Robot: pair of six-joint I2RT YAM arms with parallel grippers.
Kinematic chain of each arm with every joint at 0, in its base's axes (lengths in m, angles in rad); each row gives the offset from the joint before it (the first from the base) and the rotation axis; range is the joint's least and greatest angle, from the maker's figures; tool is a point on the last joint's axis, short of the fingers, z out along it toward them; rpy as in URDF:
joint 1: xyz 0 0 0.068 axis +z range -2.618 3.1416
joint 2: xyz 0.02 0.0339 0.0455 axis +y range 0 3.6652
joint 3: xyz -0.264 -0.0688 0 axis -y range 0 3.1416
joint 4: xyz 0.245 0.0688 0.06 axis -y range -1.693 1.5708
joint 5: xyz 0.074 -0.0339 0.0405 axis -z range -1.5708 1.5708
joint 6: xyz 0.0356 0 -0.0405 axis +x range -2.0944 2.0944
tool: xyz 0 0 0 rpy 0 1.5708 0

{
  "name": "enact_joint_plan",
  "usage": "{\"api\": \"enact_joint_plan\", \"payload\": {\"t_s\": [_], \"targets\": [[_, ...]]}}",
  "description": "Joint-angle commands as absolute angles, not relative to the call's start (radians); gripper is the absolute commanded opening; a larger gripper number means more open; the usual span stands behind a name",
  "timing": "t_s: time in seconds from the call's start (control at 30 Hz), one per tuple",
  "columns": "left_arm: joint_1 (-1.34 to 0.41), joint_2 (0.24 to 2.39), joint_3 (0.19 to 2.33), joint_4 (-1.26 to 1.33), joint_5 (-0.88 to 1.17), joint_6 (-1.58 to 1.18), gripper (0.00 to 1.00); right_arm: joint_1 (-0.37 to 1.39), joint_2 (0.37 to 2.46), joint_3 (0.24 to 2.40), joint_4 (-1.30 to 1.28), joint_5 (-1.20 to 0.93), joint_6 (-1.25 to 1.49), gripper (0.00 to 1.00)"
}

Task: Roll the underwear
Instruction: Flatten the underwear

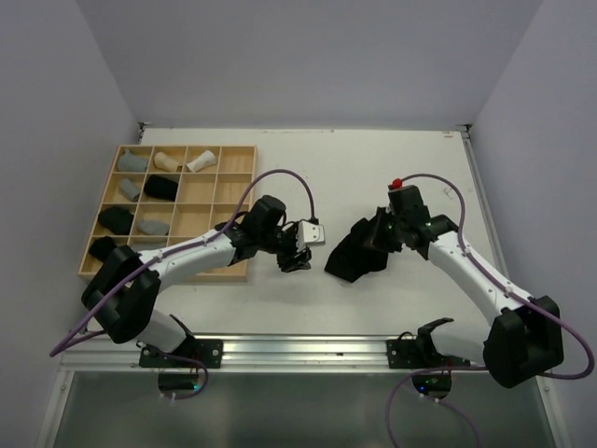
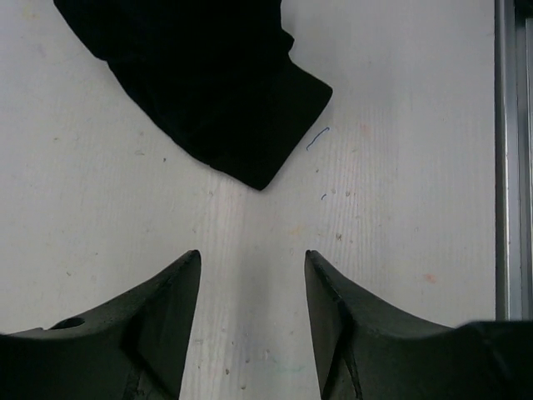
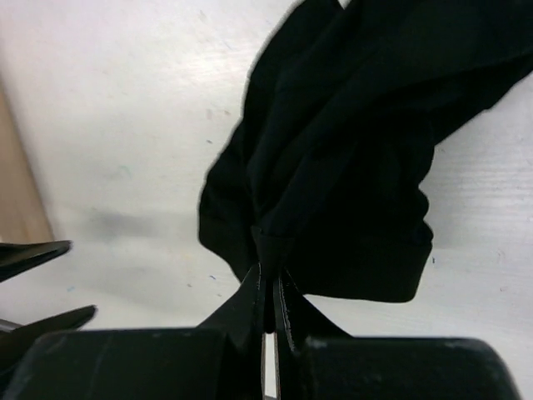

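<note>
Right wrist view has the right pincer point(image 3: 268, 271) clamped tight on a bunched fold of the black underwear point(image 3: 350, 167), with the cloth fanning out ahead of its tips and off to their right over the table point(image 3: 125, 125). Pinching a fold near the edge rather than the middle looks meant to anchor one end, so the crumpled body can be drawn out before any rolling. The left pincer point(image 2: 252, 258) stands with its jaws apart and nothing between them, over bare table. The garment's nearest corner lies just ahead of its tips and centred on them, not touching. That gap reads as a line-up for taking the free corner opposite the other grip. From above, the garment sits between the two pincers, rumpled, neither flat nor rolled yet. Behind the left pincer, beside its arm, the wooden tray point(image 1: 187, 147) keeps finished rolls point(image 1: 154, 227) one to a compartment, with several compartments unfilled, probably where this piece is bound.
</note>
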State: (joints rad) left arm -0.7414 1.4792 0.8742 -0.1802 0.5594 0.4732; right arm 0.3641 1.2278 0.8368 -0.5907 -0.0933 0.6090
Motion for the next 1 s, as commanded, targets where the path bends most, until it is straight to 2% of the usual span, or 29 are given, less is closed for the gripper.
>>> {"api": "enact_joint_plan", "payload": {"t_s": [0.0, 0.23, 0.4, 0.53, 0.63, 0.73, 0.97], "targets": [[-0.742, 1.483, 0.874, 0.023, 0.649, 0.402, 0.57, 0.364, 1.158, 0.945, -0.497, -0.124, 0.618, 0.00], [-0.815, 1.519, 0.853, 0.153, 0.624, 0.404, 0.59, 0.364, 1.187, 1.055, -0.509, -0.084, 0.647, 0.00], [-0.815, 1.552, 0.848, 0.209, 0.569, 0.330, 0.58, 0.350, 1.230, 0.941, -0.613, 0.012, 0.623, 0.00], [-0.816, 1.581, 0.856, 0.224, 0.512, 0.296, 0.57, 0.348, 1.103, 0.813, -0.591, 0.049, 0.658, 0.00], [-0.818, 1.617, 0.876, 0.225, 0.503, 0.313, 0.55, 0.348, 1.010, 0.822, -0.624, 0.124, 0.663, 0.00], [-0.824, 1.690, 0.942, 0.193, 0.473, 0.302, 0.54, 0.347, 0.996, 0.853, -0.666, 0.181, 0.647, 0.00], [-0.828, 1.811, 1.038, 0.258, 0.459, 0.249, 0.57, 0.347, 0.997, 0.839, -0.698, 0.143, 0.661, 0.00]]}}
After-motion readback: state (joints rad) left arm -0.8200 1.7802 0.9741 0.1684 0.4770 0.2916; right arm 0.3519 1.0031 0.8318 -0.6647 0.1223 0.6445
